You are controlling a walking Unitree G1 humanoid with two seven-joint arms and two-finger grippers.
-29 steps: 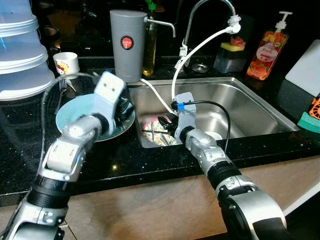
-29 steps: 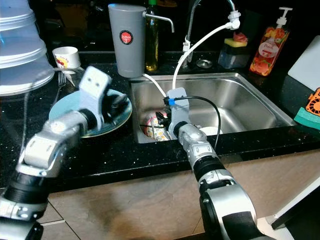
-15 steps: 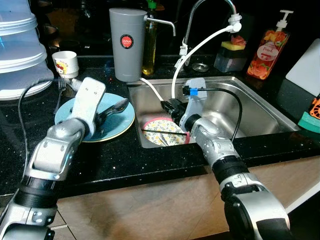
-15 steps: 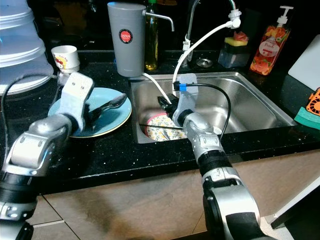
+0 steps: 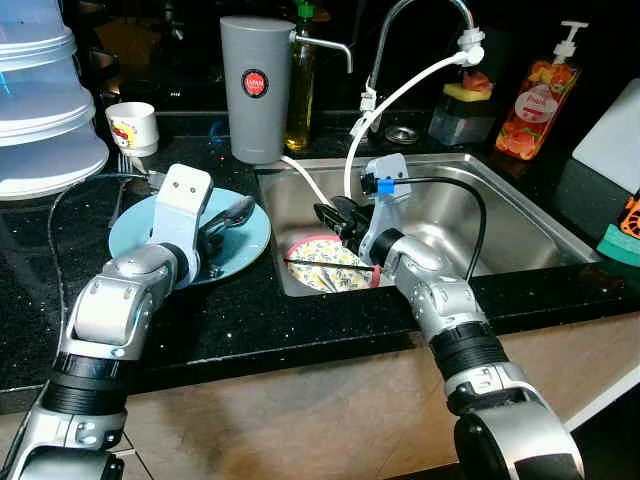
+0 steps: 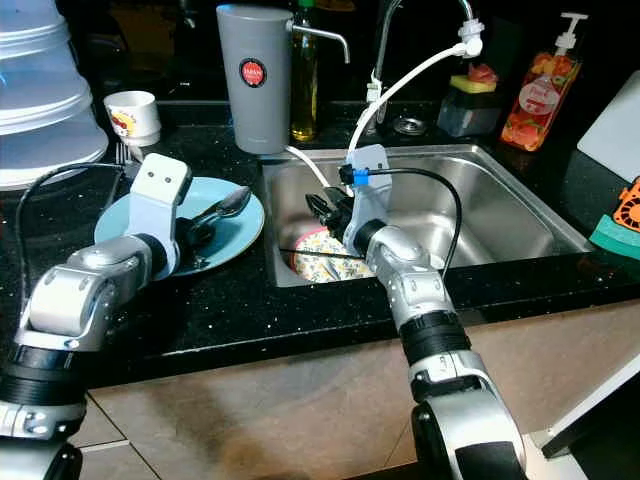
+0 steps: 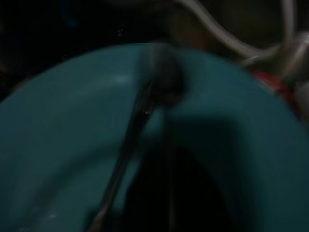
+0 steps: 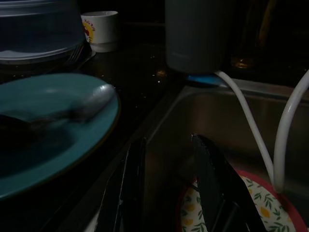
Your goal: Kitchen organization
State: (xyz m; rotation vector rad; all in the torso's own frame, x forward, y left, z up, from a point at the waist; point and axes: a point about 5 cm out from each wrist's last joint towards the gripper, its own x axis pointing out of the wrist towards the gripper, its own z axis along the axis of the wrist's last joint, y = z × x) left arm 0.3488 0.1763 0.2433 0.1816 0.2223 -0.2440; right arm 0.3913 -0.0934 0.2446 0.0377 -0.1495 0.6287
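At left of center, the bent left gripper [image 5: 212, 229] clamps a spoon [image 5: 231, 213] over the teal plate [image 5: 140, 222]. The right gripper [image 5: 334, 218] reaches into the sink [image 5: 500, 215], fingers apart above a floral plate [image 5: 320, 264].

teal plate [image 5: 240, 238], red-rimmed leaf-patterned plate [image 5: 325, 262], grey canister [image 5: 255, 88] with red badge, speckled black counter [image 5: 250, 325]

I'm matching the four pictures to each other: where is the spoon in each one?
Left eye view: spoon on the blue plate, left of the sink.
Right eye view: same place, bowl of it near the plate's sink-side edge.
Left wrist view: running up the middle.
Right wrist view: lying on the plate.
Shared landmark: the blue plate.
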